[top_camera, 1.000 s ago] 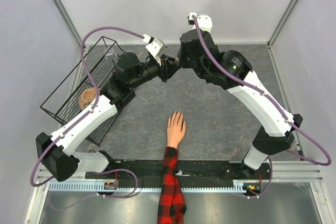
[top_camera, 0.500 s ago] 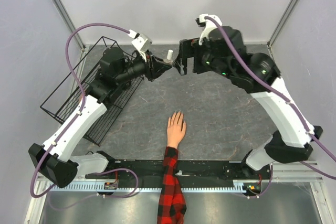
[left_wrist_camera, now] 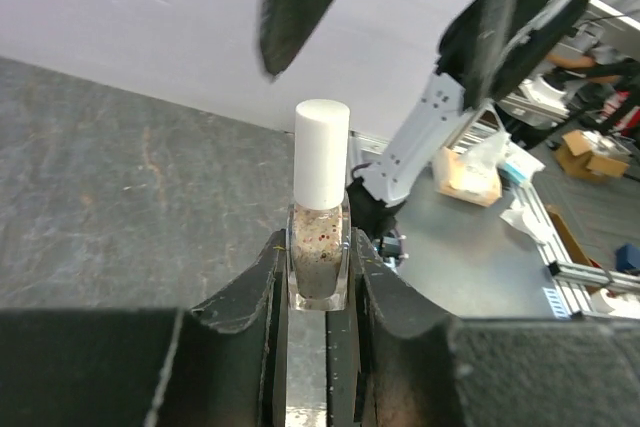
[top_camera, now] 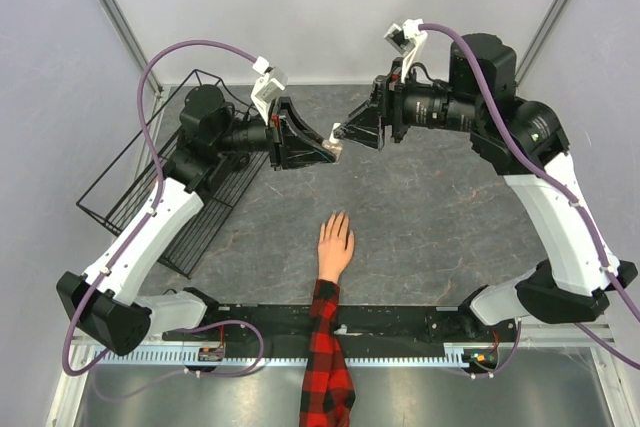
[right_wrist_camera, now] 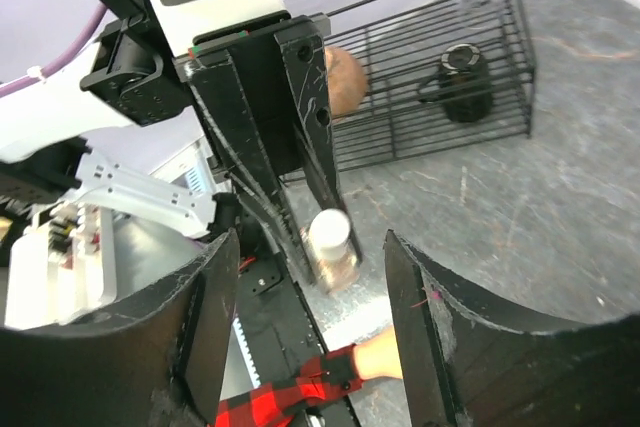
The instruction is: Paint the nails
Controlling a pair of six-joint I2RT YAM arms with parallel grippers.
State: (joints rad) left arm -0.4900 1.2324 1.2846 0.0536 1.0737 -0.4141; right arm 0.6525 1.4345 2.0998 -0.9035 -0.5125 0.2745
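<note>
The grey, stone-patterned worktop (top_camera: pixel 430 217) fills the middle of the overhead view. The left arm (top_camera: pixel 150 237) rises from 7 o'clock and the right arm (top_camera: pixel 555 207) from 5 o'clock; both bend inward and meet above the worktop's far half, towards 12 o'clock.

A black wire basket (top_camera: pixel 135 162) stands along the worktop's 9 o'clock side. The right wrist view shows a dark mug (right_wrist_camera: pixel 462 82) and a brown rounded object (right_wrist_camera: pixel 340 82) inside the basket.

The mannequin hand (top_camera: pixel 335 244) lies flat at 6 o'clock on the worktop, fingers pointing to 12 o'clock. Its red-and-black plaid sleeve (top_camera: pixel 325 347) trails over the near rail.

The left hand (left_wrist_camera: pixel 318 277) points towards 3 o'clock, raised above the worktop and well apart from the mannequin hand. Its fingers are clamped on the glass body of a nail polish bottle (left_wrist_camera: pixel 320 247). The right hand (right_wrist_camera: pixel 310 247) faces it from the 3 o'clock side with its fingers spread wide apart. In its own wrist view the bottle sits centred between them; whether the fingertips reach it cannot be told.

The polish in the bottle is pale with reddish flecks, and a white cap (left_wrist_camera: pixel 321 152) is on it, standing out past the left fingertips.

The nails (top_camera: pixel 338 217) are at the tips of the mannequin fingers, too small and skin-toned to make out.
</note>
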